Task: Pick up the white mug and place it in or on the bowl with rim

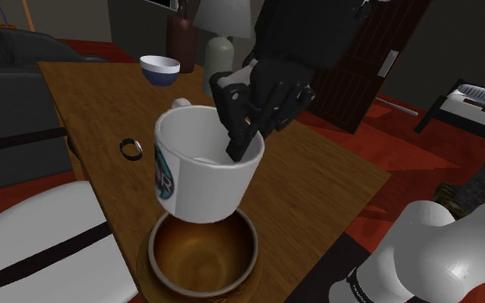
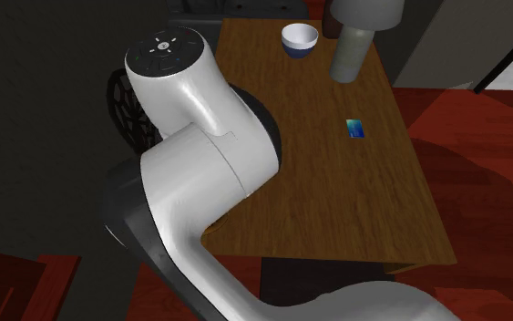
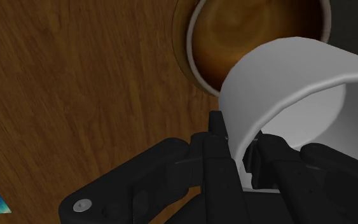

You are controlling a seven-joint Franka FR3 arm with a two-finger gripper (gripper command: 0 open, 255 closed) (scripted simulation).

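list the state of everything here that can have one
brown bowl, upright on the table, empty
white mug, upright, held over the brown bowl
gripper, shut on the white mug's wall, one finger inside
small blue-and-white bowl, upright on the table
blue card, lying flat on the table

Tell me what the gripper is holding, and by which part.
The gripper holds the white mug by the wall at its rim, one finger inside and one outside, with the mug over the brown bowl.
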